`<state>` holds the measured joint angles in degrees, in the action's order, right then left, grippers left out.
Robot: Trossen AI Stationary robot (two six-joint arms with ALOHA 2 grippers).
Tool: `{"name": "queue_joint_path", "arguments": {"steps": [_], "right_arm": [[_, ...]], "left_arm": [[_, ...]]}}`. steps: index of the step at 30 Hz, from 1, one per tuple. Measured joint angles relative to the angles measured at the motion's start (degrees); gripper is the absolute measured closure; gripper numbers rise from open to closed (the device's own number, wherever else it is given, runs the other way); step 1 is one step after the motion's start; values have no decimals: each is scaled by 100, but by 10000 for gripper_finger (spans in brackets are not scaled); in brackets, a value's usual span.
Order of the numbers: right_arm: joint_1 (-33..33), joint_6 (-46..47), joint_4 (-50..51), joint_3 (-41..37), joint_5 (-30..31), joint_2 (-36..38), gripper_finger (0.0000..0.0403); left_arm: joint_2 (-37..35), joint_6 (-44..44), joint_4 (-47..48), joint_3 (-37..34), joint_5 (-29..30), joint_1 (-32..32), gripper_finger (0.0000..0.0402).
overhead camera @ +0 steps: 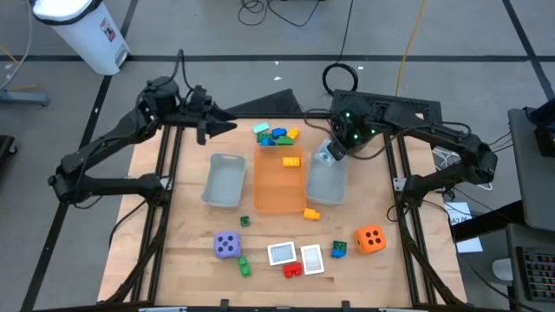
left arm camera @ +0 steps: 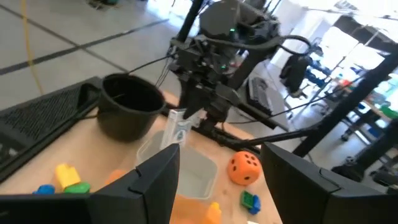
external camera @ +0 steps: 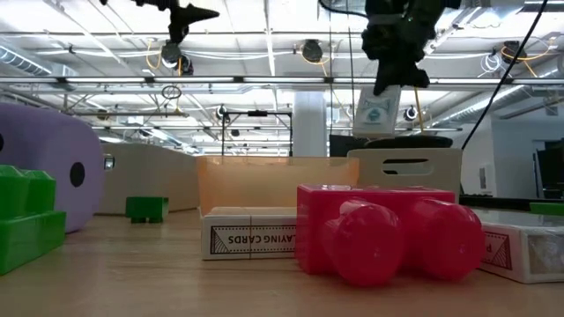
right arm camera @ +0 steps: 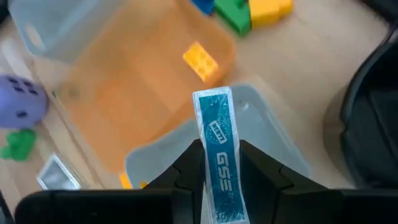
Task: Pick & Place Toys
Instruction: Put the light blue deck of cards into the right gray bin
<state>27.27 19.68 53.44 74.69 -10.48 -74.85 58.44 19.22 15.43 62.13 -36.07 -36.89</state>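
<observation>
My right gripper [overhead camera: 332, 149] is shut on a small flat card pack [right arm camera: 217, 140] with a blue edge. It hangs over the right grey tray [overhead camera: 326, 182], and the low view shows the card pack [external camera: 374, 110] well above the table. My left gripper [overhead camera: 214, 126] hovers open and empty over the table's far left, high above the left grey tray [overhead camera: 224, 180]. A yellow brick [overhead camera: 290, 161] lies in the orange tray [overhead camera: 279, 195]. Several bricks [overhead camera: 277, 134] lie piled at the far edge. A purple die [overhead camera: 227, 245], an orange die [overhead camera: 370, 238], two cards [overhead camera: 282, 253] and loose bricks lie near the front. My right gripper pinches the card pack's two broad faces between its fingers [right arm camera: 186, 167], with the narrow blue edge [right arm camera: 220, 171] facing the wrist camera. The fingers slant down from the table's right. The pack sticks out below the fingertips, lifted clear above the grey tray.
A black round bucket [left arm camera: 127, 102] stands at the table's far edge, behind the right grey tray. A red brick [overhead camera: 292, 269] and green bricks [overhead camera: 244, 264] lie near the front edge. A yellow brick [overhead camera: 310, 213] lies just in front of the right grey tray.
</observation>
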Motion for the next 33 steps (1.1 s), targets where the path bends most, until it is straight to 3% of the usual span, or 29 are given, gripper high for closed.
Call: {"name": "queue_joint_path", "arguments": {"steps": [13, 19, 33], "right_arm": [[-112, -261, -912, -982, -20, -40, 338], [-113, -393, -959, -1064, -462, -333, 337], [-114, -862, -1268, -1066, -604, -1041, 335]], "left_arm": [[917, 18, -278, -2, 122, 479, 174], [1233, 136, -530, -2, -4, 676, 174], [1274, 40, -586, -2, -245, 933, 174]]}}
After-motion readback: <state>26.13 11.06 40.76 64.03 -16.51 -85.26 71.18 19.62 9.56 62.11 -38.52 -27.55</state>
